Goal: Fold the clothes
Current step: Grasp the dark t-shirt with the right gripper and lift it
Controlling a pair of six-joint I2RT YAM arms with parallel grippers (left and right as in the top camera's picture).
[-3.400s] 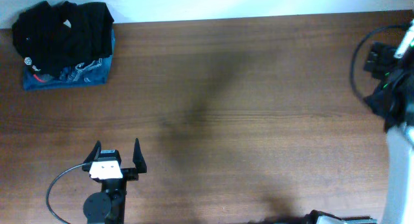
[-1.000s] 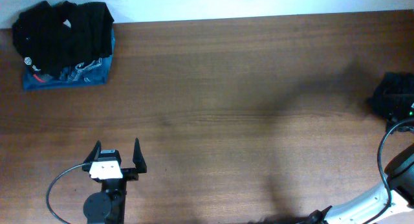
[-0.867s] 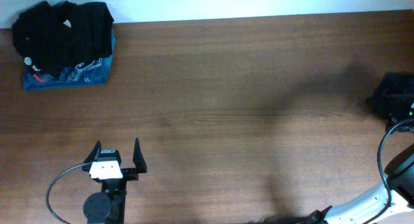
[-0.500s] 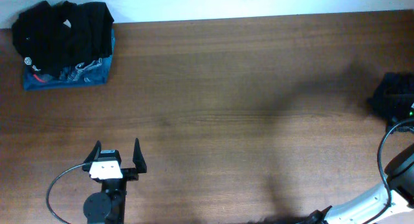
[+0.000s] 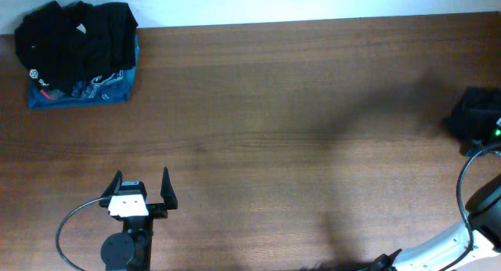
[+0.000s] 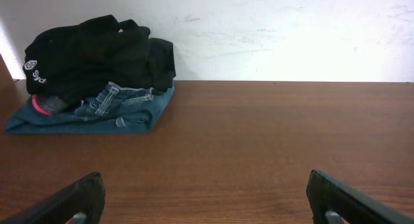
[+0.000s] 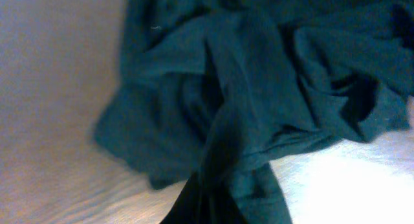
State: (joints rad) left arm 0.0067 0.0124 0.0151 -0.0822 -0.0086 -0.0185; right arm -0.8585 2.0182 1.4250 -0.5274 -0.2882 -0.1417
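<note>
The clothes (image 7: 259,88), a dark crumpled garment, fill the right wrist view; overhead they are a black heap (image 5: 472,114) at the table's right edge. My right gripper (image 7: 223,208) is shut on a bunched fold that draws down into the jaws at the bottom of that view; the fingers themselves are hidden by fabric. My left gripper (image 5: 141,194) stands open near the table's front left, far from the clothes, with nothing but bare wood between its fingers (image 6: 71,201).
At the back left corner a black ribbed garment with a round white logo (image 5: 74,36) lies on a folded blue garment (image 5: 98,91); the left wrist view shows both against the white wall (image 6: 291,30). A cable (image 5: 468,181) loops by the right arm.
The right gripper has closed on the dark fabric at the table's right edge. The left arm and the pile at the back left have not moved.
</note>
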